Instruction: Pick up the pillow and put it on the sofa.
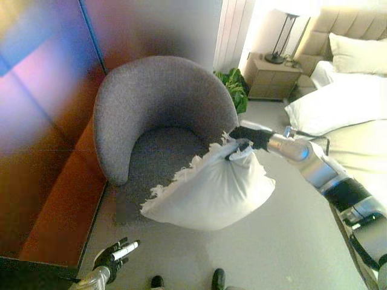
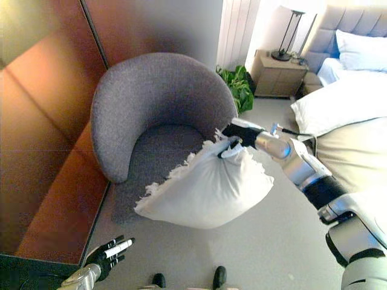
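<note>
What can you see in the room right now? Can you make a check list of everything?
Surface: grey carpet floor; nothing lies loose on it.
Job's things: white pillow with a frilly edge, hanging in the air by one corner, in front of the grey round armchair. The chair's seat holds nothing.
Clutter: nothing seen.
Hands: right hand curled round the pillow's top corner; left hand low at the bottom left, fingers spread, holding nothing.
Cables: nothing seen apart from the robot's own.
Surroundings: bed with white bedding on the right, wooden nightstand with a lamp, green plant, reddish wall panel on the left.
</note>
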Robot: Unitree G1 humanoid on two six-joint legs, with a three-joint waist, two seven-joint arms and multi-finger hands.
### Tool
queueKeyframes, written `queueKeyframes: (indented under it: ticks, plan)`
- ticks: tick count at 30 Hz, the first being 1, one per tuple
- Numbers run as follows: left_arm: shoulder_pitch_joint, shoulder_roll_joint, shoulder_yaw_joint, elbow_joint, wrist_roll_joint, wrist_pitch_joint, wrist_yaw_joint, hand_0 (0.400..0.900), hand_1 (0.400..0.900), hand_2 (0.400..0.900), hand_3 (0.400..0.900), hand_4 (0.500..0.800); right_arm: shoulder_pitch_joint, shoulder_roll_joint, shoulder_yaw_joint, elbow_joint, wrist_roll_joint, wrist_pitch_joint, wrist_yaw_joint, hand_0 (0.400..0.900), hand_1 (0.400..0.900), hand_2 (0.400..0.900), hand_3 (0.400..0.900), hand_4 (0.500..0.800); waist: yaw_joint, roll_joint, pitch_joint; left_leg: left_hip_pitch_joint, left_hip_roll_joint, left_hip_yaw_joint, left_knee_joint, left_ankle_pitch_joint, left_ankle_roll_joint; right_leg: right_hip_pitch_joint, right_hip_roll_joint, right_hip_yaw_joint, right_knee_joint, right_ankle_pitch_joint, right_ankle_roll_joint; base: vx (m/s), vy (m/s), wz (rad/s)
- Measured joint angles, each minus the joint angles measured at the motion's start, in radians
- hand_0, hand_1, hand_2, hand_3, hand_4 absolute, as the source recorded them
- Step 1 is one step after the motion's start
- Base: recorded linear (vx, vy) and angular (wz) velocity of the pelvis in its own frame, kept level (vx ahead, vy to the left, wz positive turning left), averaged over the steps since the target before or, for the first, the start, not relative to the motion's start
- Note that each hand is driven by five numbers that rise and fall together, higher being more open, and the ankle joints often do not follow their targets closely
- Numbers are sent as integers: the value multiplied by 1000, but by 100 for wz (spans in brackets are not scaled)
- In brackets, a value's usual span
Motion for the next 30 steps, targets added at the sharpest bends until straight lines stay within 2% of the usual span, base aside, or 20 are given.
queueKeyframes:
  ticks: [4, 9, 16, 17, 18, 20, 22, 24, 26, 30]
  plan:
    - [31, -3, 0, 15, 0, 30, 13, 900, 900, 900, 900, 800, -124, -1, 95, 0, 37, -9, -2, 400, 400, 400, 400, 500, 8, 2, -22, 8, 6, 10, 0, 0, -4, 5, -3, -34, 0, 0, -1, 63, -12, 6]
    - [57, -3, 0, 17, -2, 44, 25, 900, 900, 900, 900, 800, -176, 0, 144, 17, 85, -24, -7, 400, 400, 400, 400, 500, 31, 3, -38, 6, 7, 0, 0, 0, -5, 11, -4, -49, -1, 0, -2, 92, -16, 22]
    - [66, -2, 0, 17, -5, 37, -1, 900, 900, 900, 900, 800, -221, 41, 177, 249, 153, -25, -28, 400, 400, 400, 400, 500, 48, 5, -53, -21, 6, -63, 1, 10, -8, 23, -8, -101, -1, -10, -4, 105, -29, 38]
    - [66, -3, 0, 17, -8, 34, -10, 900, 900, 900, 900, 800, -222, 44, 177, 285, 153, -26, -30, 569, 569, 569, 569, 601, 61, 6, -54, -25, 7, -69, 2, 10, -8, 23, -8, -104, -1, -11, -5, 111, -42, 49]
    - [66, -3, -5, 17, -10, 28, -19, 900, 900, 900, 900, 800, -224, 50, 177, 330, 156, -28, -31, 900, 900, 900, 900, 800, 65, 8, -54, -31, 7, -82, 3, 12, -9, 24, -8, -109, -1, -13, -4, 89, -41, 42]
    - [61, -4, -13, 16, -11, 20, -32, 900, 900, 900, 900, 800, -230, 57, 176, 427, 157, -28, -38, 900, 900, 900, 900, 800, 65, 13, -58, -46, 4, -113, 2, 20, -9, 27, -10, -110, -1, -19, 0, 69, -40, 39]
    - [59, -6, -18, 16, -11, 17, -47, 900, 900, 900, 900, 800, -239, 59, 173, 516, 157, -30, -42, 900, 900, 900, 900, 800, 88, 23, -61, -54, 5, -128, 1, 25, -10, 28, -9, -112, -1, -22, 0, 53, -38, 37]
    - [61, -11, -18, 16, -11, 16, -48, 900, 900, 900, 900, 800, -246, 61, 168, 574, 160, -34, -53, 900, 900, 900, 900, 800, 92, 31, -64, -58, 4, -143, 1, 28, -11, 34, -10, -122, -2, -25, 2, 34, -14, 27]
    - [67, -11, -29, 17, -11, 9, -48, 900, 900, 900, 900, 800, -249, 74, 89, 691, 196, -43, -73, 900, 900, 900, 900, 800, 99, 43, -65, -58, 5, -160, 1, 33, -12, 49, -11, -148, -2, -31, 3, 29, 12, 11]
    - [82, -11, -38, 29, -11, -18, -53, 900, 900, 900, 900, 800, -255, 74, -17, 804, 269, -43, -107, 900, 900, 900, 900, 800, 117, 54, -70, -55, 5, -155, 0, 35, -11, 57, -14, -156, -1, -33, 5, 41, 9, -4]
